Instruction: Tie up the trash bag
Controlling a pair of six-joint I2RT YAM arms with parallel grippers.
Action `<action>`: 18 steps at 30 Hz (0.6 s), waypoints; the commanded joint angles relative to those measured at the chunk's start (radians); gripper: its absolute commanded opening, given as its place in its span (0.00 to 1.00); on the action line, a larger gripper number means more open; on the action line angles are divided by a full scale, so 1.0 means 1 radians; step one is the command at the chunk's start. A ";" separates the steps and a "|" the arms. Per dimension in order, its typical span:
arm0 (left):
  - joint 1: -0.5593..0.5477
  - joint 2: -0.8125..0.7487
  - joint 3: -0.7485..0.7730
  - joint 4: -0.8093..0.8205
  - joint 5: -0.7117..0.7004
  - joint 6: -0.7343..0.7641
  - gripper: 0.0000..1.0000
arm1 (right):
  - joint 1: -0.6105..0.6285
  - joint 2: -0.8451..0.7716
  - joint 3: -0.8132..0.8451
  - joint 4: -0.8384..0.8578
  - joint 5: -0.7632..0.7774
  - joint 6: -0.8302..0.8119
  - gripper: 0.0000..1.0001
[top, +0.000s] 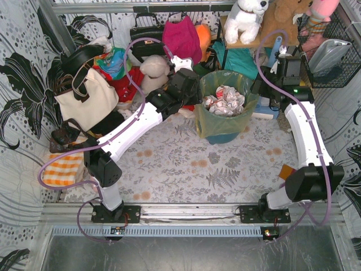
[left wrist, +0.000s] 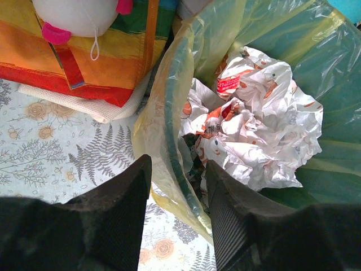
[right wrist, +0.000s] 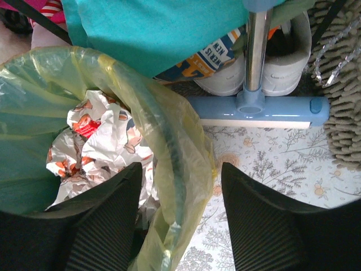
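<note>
**Open grippers astride opposite sides of the bag's rim**

From their bases at the near edge, both arms reach across the table (top: 180, 166) toward its far middle. There the trash bag (top: 207, 121) lines a teal bin (top: 225, 137). Its mouth is open, folded outward over the bin's rim, with crumpled paper (top: 224, 100) inside.

The left gripper (left wrist: 177, 166) sits at the left side of the rim and the right gripper (right wrist: 180, 166) at the right side, so each arm is equally near its own side. Both have their jaws about half open and hold nothing. In each wrist view one finger lies outside the bin over the table and the other inside over the paper. The plastic-covered rim runs lengthwise through the gap between them.

Judgement: closing either gripper where it is would pinch bin and plastic together. The bag's loose edge must first be brought clear of the rim. Whether any finger touches the plastic cannot be told.
</note>
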 commanded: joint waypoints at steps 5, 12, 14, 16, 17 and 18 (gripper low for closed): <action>-0.015 -0.013 0.018 0.001 -0.025 -0.021 0.46 | -0.003 0.079 0.090 -0.035 -0.003 -0.060 0.51; -0.018 -0.008 0.012 -0.003 -0.027 -0.018 0.41 | -0.003 0.112 0.108 -0.037 -0.049 -0.069 0.39; -0.018 -0.008 0.007 -0.004 -0.028 -0.019 0.38 | -0.003 0.118 0.109 -0.041 -0.053 -0.072 0.35; -0.017 -0.008 0.005 -0.004 -0.025 -0.019 0.36 | -0.003 0.121 0.109 -0.048 -0.055 -0.076 0.30; -0.017 -0.009 0.005 -0.003 -0.023 -0.017 0.35 | -0.003 0.123 0.111 -0.052 -0.056 -0.074 0.28; -0.018 -0.009 0.005 -0.003 -0.021 -0.016 0.33 | -0.003 0.122 0.111 -0.056 -0.058 -0.076 0.26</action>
